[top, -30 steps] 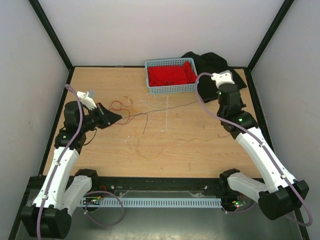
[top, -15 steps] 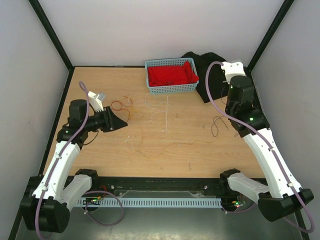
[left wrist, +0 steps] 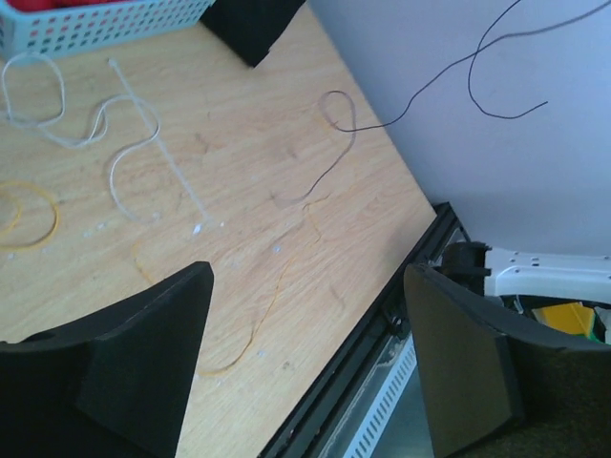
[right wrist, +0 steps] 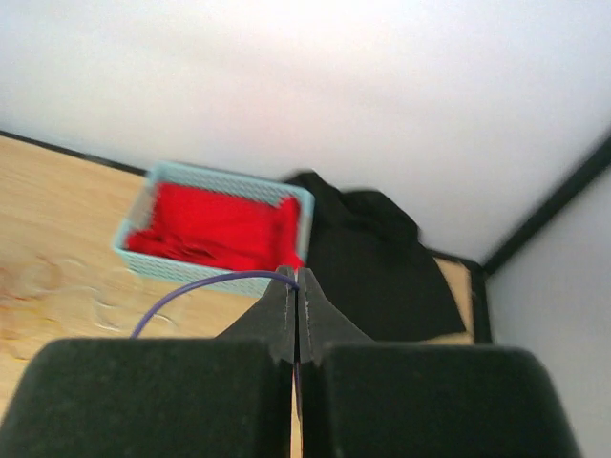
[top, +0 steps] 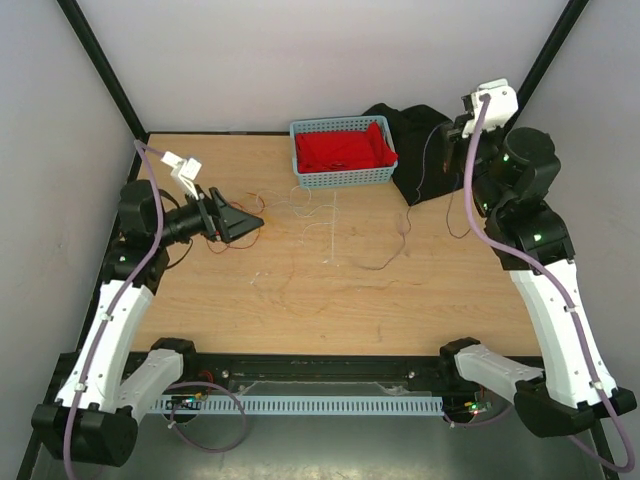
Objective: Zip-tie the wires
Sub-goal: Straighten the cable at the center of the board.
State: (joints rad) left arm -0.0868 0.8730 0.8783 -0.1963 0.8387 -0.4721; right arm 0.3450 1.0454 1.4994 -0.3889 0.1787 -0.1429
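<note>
Opened wide since a second ago, the left gripper [top: 246, 222] is held empty left of the basket [top: 340, 178]. Most wires [left wrist: 274, 296] and the zip tie [top: 331, 228] are laid just before it. One dark wire [top: 404, 232] is clamped in the raised right gripper [right wrist: 297, 286], right of it.

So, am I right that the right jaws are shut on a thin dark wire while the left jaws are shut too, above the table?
Not quite: the left jaws stand wide open with nothing between them, above the table, as the left wrist view shows. The right jaws are indeed shut on a thin dark wire.
</note>
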